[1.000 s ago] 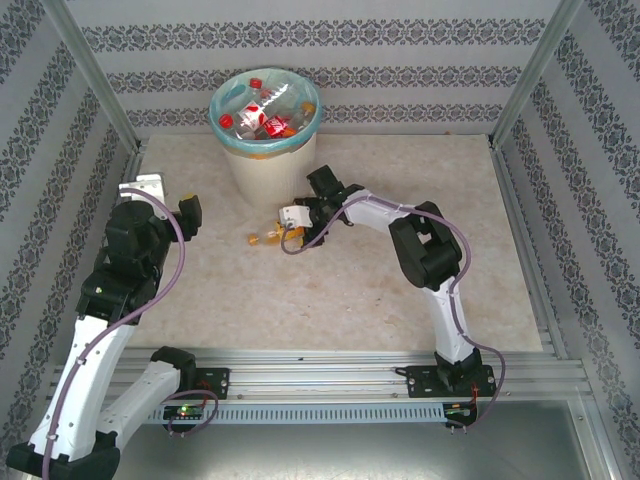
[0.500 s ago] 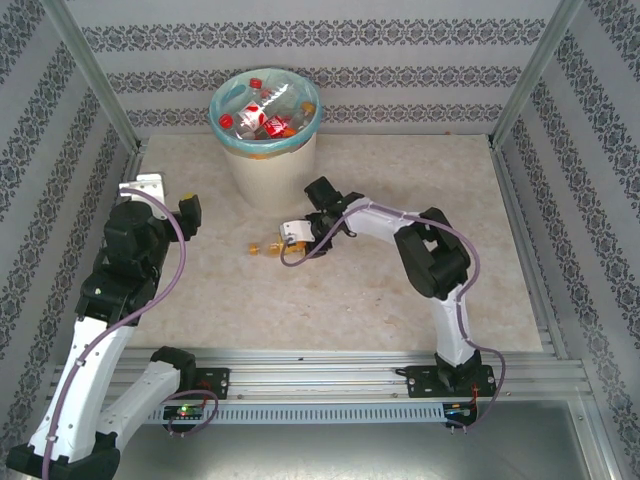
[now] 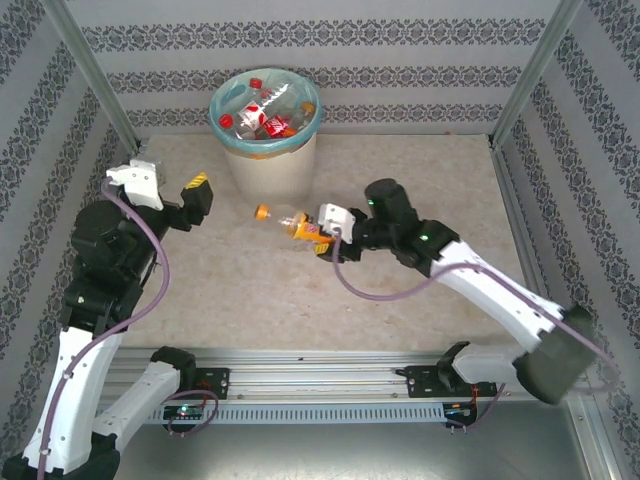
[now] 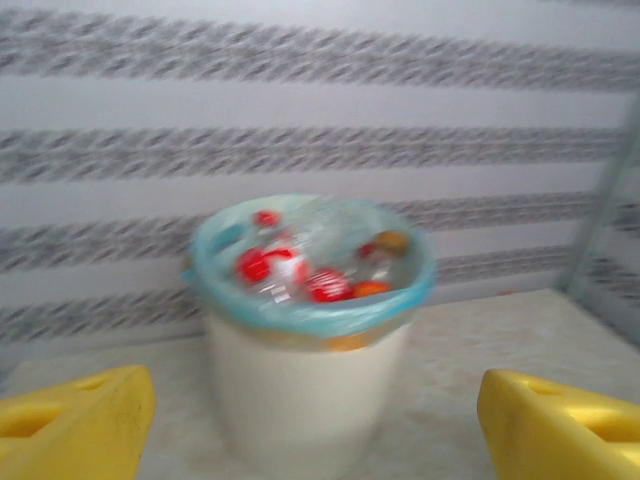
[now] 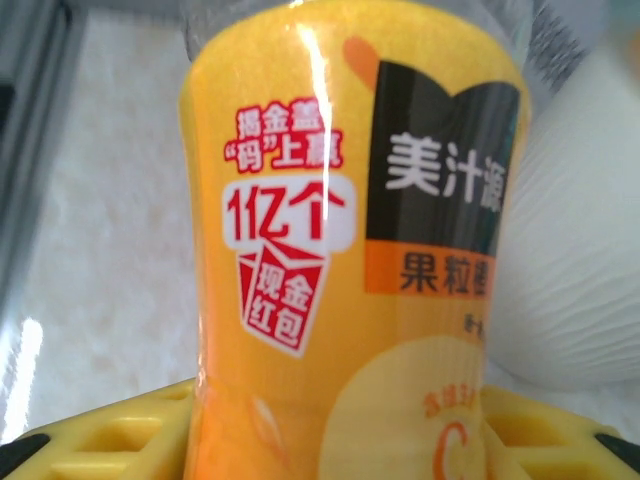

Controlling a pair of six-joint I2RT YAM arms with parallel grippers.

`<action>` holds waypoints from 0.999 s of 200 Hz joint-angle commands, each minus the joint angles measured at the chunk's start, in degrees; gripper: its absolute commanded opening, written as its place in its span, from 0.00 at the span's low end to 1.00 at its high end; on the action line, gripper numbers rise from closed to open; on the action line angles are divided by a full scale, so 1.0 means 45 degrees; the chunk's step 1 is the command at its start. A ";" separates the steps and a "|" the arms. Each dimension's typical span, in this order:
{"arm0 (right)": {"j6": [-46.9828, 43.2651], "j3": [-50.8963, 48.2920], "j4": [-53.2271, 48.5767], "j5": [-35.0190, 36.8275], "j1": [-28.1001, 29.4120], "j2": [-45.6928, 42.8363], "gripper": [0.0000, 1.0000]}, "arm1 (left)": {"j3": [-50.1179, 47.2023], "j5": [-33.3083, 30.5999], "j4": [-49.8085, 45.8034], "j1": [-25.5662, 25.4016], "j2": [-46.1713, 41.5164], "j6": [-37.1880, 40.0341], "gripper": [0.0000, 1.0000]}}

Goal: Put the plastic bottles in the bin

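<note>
Bin (image 3: 266,176): several bottles (image 3: 262,115) inside | right hand (image 3: 316,233) holds orange-labelled bottle (image 3: 289,220)

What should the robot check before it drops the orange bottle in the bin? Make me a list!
1. Right claw gripping the bottle: ok, its yellow fingers press both sides.
2. Bottle above the bin: not ok, it hangs to one side of the bin.
3. Room in the bin: cannot tell, the bottles inside pile near the rim.
4. Left claw out of the way: ok, open, off to the bin's other side.
5. Path to the bin: ok, nothing between.
</note>
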 commanded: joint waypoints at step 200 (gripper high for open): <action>0.9790 0.3648 0.6137 -0.3459 0.1852 0.1644 0.43 | -0.1164 1.0929 1.1267 -0.1577 0.3333 -0.6933 0.95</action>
